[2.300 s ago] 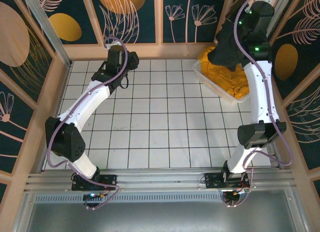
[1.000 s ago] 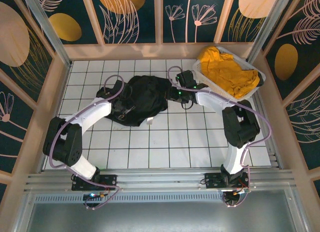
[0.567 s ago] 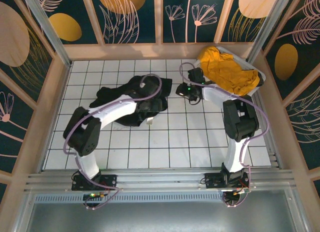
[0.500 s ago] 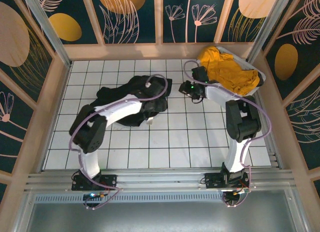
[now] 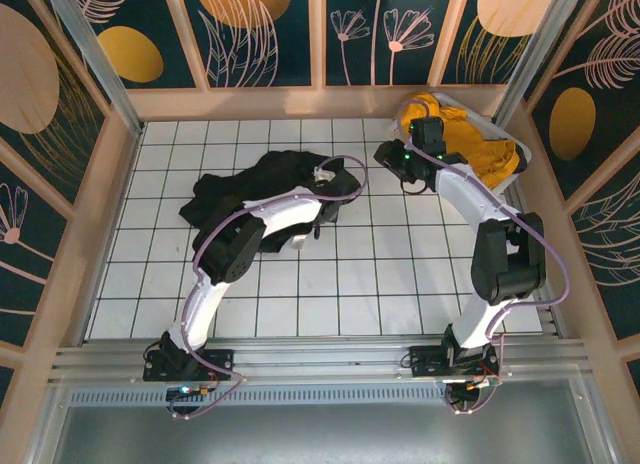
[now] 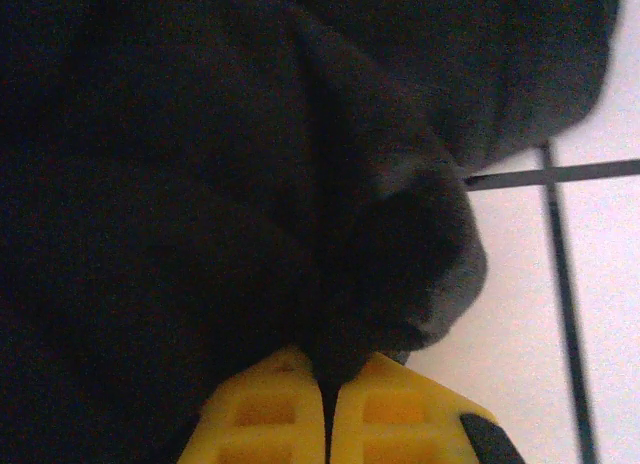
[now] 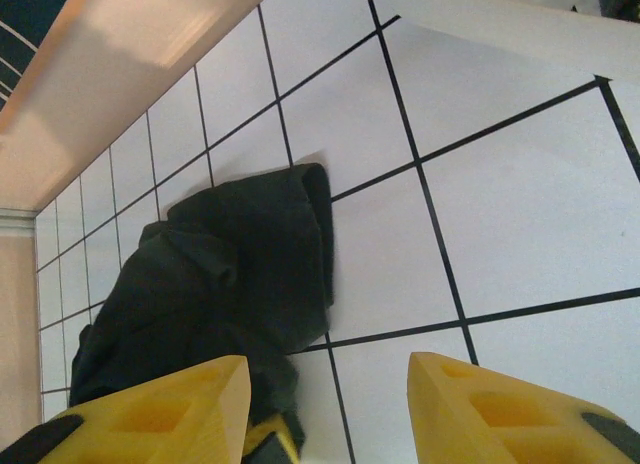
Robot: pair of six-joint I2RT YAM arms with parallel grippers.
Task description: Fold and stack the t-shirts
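Around the work we see a white tiled bench (image 5: 400, 274) with dark grid lines, fenced by a pale wooden rail (image 7: 150, 64) and dark panels painted with leaves and flowers. At the far right corner a white lattice basket (image 5: 518, 154) stands tilted against the rail. The mustard-yellow t-shirt (image 5: 470, 149) is heaped inside it, one bunch rising over the far rim.

The black t-shirt (image 5: 245, 184) lies crumpled on the bench left of centre, well apart from the basket, with bare tiles between. The left arm (image 5: 280, 214) reaches across this shirt from the near side and covers part of its right half in the overhead view, its purple cable looping above the cloth. The right arm (image 5: 465, 199) stretches up the right side of the bench, its wrist just beside the basket's near left corner and partly in front of it.

On the left wrist camera the left gripper (image 6: 327, 389) has its yellow jaws pressed together, with only a thin dark seam between them. They pinch a fold of the black t-shirt at its right edge, where the cloth bunches over white tile.

On the right wrist camera the right gripper (image 7: 330, 374) has its jaws spread, with bare tile between the two yellow fingers. We see nothing held or touched there. A sleeve-like lobe of the black t-shirt lies on the tiles beyond the left finger.
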